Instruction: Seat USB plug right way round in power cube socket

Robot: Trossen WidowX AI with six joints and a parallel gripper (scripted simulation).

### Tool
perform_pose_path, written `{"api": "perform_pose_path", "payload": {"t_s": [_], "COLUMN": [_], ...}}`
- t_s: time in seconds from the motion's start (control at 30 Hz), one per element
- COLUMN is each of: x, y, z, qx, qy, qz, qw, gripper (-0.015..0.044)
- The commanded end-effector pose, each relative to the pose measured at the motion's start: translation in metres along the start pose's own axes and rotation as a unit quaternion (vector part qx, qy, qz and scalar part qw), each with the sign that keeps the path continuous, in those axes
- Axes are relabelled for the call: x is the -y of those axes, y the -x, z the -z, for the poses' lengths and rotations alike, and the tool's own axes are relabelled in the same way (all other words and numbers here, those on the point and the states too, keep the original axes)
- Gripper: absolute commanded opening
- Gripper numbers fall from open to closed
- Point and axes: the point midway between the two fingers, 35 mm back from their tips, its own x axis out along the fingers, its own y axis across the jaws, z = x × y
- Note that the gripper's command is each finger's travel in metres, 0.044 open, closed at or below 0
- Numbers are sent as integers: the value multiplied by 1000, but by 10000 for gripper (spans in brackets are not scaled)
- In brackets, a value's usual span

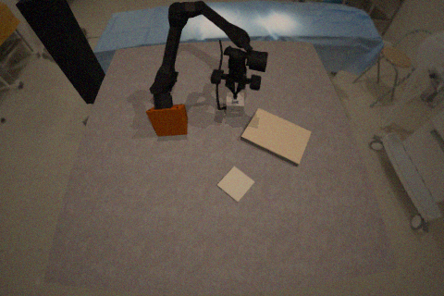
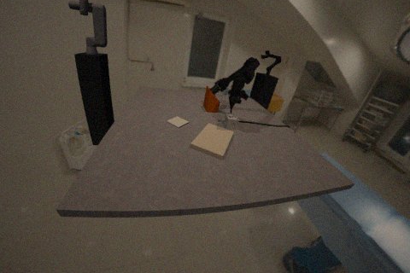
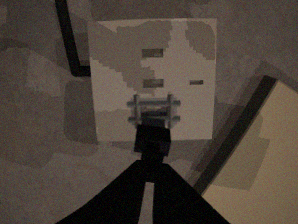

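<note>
The pincer (image 1: 235, 93) (image 2: 231, 111) (image 3: 150, 171) is grasping the black USB plug (image 3: 153, 139) over the socket on the white power cube (image 1: 235, 110) (image 3: 112, 120). The cube is sitting inward from the table's (image 1: 208, 222) (image 2: 171, 179) edge nearest the blue-draped bench (image 1: 139, 28) (image 2: 363, 217), its black cable (image 1: 217, 92) (image 2: 265, 124) (image 3: 67, 40) running toward that edge.

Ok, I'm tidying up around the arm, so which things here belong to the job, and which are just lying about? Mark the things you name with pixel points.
Part of the job:
- power cube (image 1: 235, 111) (image 3: 112, 120)
- USB plug (image 3: 153, 139), in the pincer (image 1: 235, 94) (image 3: 150, 171)

Lying about:
- large tan slab (image 1: 277, 136) (image 2: 213, 140) (image 3: 260, 150)
- small pale square (image 1: 236, 183) (image 2: 178, 121)
</note>
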Motion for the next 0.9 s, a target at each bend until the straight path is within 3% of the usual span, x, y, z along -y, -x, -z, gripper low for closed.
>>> {"api": "perform_pose_path", "payload": {"t_s": [0.0,0.87], "x": [0,0], "y": [0,0], "z": [0,0], "qx": [0,0], "qy": [-53,-383], "qz": [0,0], "qw": [999,924], "gripper": [0,0]}}
